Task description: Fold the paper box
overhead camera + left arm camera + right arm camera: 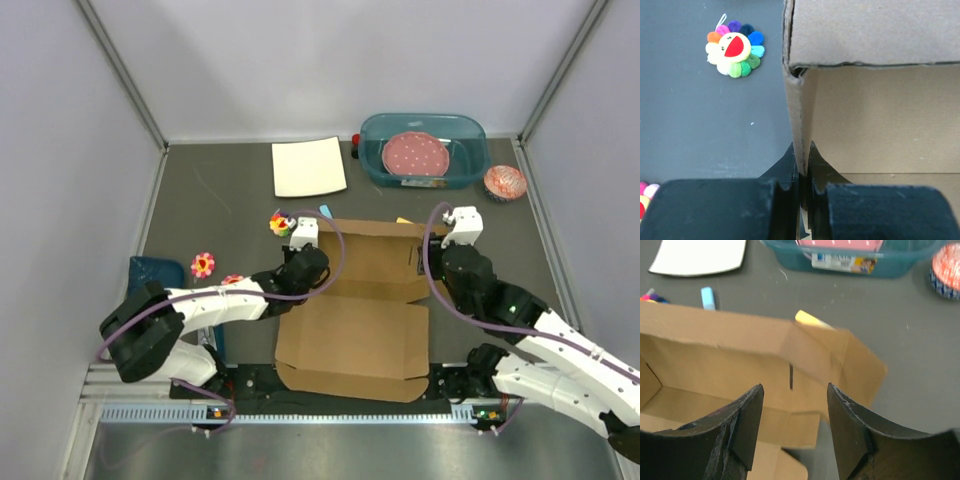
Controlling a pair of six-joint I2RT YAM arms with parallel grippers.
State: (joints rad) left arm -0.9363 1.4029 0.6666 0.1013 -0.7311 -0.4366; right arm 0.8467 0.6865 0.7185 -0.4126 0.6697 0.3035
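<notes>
Only one paper box (352, 340) and two claws: left claw (802, 152) pinched tight on its side wall, right claw (795, 390) spread apart, gripping nothing.

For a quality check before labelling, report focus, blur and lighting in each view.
Top external: evenly lit, sharp, no glare on the paper box. Left wrist: rainbow flower toy crisp, left gripper nearly black. Right wrist: box's corner flap smeared soft, right gripper sharper.

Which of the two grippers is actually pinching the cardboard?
The left gripper: its jaws are shut on an upright side wall of the paper box. The right gripper hangs open over the other side, holding nothing.
</notes>
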